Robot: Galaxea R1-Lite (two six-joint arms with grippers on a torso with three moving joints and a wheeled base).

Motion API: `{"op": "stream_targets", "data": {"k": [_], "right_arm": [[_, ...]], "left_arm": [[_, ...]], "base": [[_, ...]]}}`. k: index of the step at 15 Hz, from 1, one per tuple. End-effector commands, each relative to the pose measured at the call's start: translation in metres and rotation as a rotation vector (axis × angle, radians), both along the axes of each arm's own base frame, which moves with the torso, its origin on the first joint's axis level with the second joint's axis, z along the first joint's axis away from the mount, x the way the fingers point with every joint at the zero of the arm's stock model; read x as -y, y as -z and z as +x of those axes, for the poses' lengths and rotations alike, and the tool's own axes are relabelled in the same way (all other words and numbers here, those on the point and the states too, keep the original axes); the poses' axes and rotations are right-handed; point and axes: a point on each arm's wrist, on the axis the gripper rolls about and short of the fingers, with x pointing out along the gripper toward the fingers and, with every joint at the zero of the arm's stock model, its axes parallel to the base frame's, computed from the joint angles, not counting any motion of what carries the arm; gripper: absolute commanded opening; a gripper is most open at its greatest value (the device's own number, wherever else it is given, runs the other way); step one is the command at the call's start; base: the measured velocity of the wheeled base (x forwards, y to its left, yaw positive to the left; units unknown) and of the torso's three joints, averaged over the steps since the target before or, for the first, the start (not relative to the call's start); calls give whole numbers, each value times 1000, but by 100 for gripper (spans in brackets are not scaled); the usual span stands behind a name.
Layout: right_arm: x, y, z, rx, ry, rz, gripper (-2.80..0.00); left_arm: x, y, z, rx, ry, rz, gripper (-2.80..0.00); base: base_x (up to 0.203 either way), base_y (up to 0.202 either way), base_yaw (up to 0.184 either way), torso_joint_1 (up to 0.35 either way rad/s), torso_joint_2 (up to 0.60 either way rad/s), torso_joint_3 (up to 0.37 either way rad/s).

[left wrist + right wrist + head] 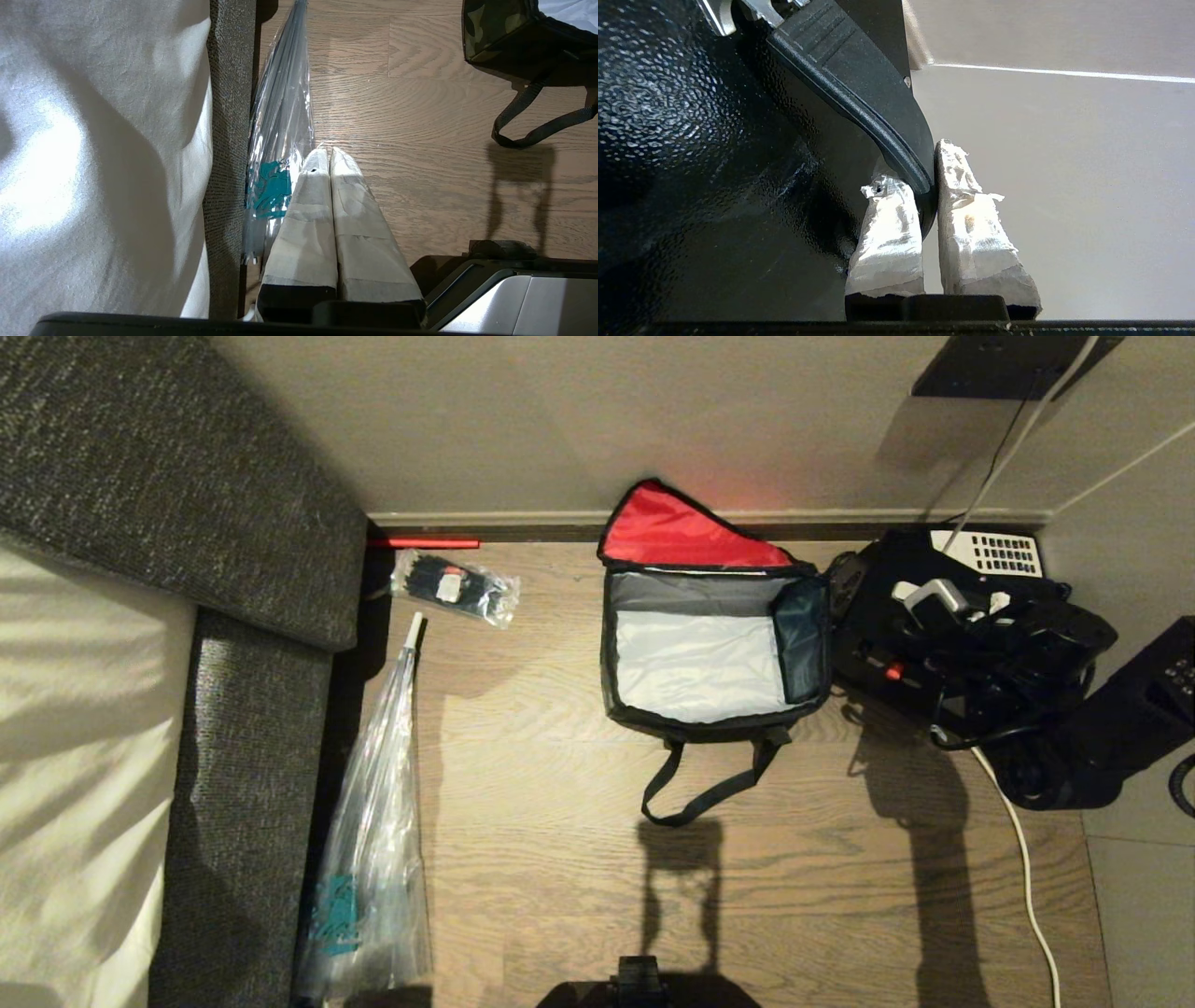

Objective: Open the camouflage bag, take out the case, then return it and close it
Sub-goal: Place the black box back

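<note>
The camouflage bag (714, 719) sits open on the wooden floor, its red-lined lid (677, 532) leaning back against the wall. Its pale grey inside is empty. A camouflage corner of the bag (495, 32) also shows in the left wrist view. The black glossy case (878, 644) is outside the bag, just to its right, with pale clasps and a small red dot. My right arm (1036, 644) reaches over it. My right gripper (920, 172) is shut on the case's dark curved handle (859, 84). My left gripper (327, 156) hangs parked and shut above the floor, holding nothing.
A grey sofa (233, 523) fills the left side, with a folded clear plastic umbrella (373, 859) and a small clear packet (455, 585) beside it. A white thing with black keys (994, 553) lies behind the case by the wall. A white cable (1027, 859) runs across the floor.
</note>
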Motion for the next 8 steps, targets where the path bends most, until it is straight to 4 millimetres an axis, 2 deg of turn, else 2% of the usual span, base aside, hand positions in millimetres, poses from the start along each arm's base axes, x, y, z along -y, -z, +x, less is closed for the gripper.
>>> {"op": "stream_targets", "data": {"k": [1,8], "right_arm": [[0,-25,-14,57,9,-13,-280],[-2,-69,-46,108,29,-106,-280]], "left_arm": [[0,1,0,-4,0,0,-280],[0,0,0,-3,0,0,-280]], "base": [[0,0,0,0,0,0],[0,0,0,0,0,0]]}}
